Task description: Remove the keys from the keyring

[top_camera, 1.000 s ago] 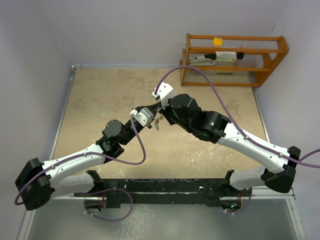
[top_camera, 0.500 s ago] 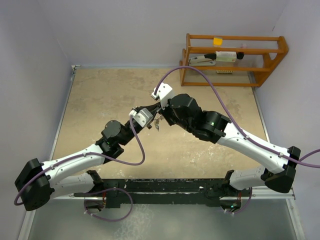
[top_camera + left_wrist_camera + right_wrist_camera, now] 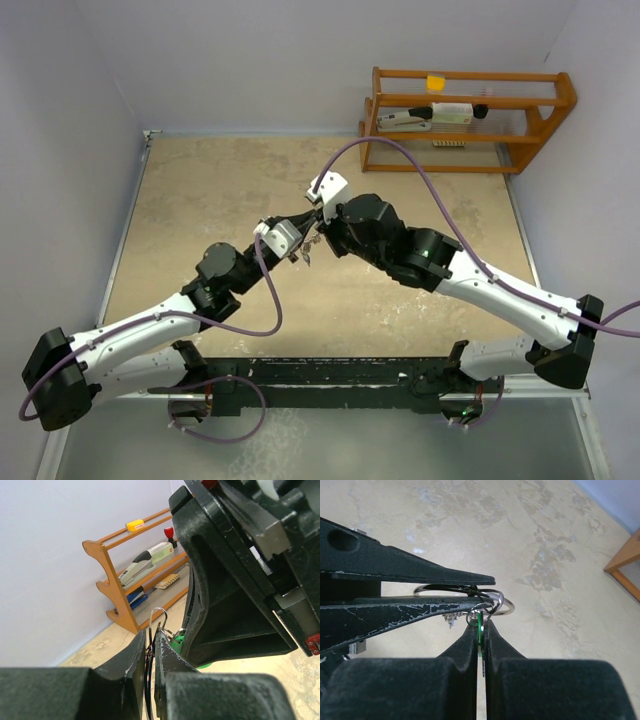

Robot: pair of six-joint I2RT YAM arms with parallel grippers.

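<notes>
Both arms have drifted slightly apart. Your left gripper (image 3: 151,641) clamps the keyring (image 3: 504,605), your right gripper (image 3: 480,626) pinches the green key (image 3: 478,619), all aloft over the table (image 3: 200,200). Pull askew and the key could slip from those 2 fingers.

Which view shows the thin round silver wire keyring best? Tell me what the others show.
Right wrist: the thin round silver wire keyring shows nearly whole, pinched between the left gripper's fingers. Left wrist shows only its arc edge-on above those fingers. Top external shows merely a tiny glint.
</notes>
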